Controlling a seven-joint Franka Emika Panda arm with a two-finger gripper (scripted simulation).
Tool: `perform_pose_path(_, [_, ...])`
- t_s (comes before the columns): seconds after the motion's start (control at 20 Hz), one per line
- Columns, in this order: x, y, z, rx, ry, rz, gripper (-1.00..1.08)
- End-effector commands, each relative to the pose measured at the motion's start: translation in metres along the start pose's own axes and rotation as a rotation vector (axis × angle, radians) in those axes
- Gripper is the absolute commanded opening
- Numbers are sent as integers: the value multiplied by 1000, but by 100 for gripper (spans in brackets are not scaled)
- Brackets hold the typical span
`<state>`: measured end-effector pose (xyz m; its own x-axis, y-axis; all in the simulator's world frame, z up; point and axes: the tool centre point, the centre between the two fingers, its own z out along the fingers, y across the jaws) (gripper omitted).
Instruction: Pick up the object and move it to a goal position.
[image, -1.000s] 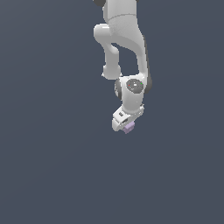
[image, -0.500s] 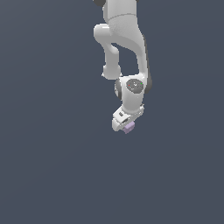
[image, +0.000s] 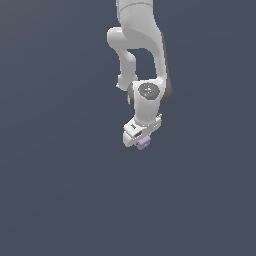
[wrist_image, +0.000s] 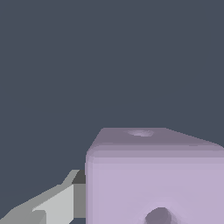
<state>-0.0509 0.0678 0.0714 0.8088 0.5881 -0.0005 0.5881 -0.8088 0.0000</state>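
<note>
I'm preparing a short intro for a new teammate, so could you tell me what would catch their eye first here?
First, the white arm hanging from the top of the exterior view against plain dark grey. Next, the small lilac cube at the gripper, which fills much of the wrist view beside one grey finger.

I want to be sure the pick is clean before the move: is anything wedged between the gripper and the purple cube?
Nothing visible. The cube sits right at the tip of the gripper, and the wrist view shows one finger against the cube's side with nothing between. The other finger is out of sight.
</note>
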Motion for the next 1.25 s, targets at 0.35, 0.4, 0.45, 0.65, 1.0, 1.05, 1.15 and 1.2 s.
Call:
perform_pose_path(0.35, [-25, 47, -78, 1, 1, 0, -100])
perform_pose_path(0.4, [-27, 53, -87, 1, 1, 0, -100])
perform_pose_path(0.45, [-30, 58, -95, 1, 1, 0, -100])
perform_pose_path(0.65, [-38, 75, -123, 1, 2, 0, -100])
perform_pose_path(1.0, [-45, 93, -150, 1, 1, 0, -100])
perform_pose_path(1.05, [-45, 95, -152, 1, 1, 0, -100])
perform_pose_path(1.15, [-46, 96, -154, 1, 1, 0, -100])
perform_pose_path(1.2, [-46, 96, -154, 0, 1, 0, -100])
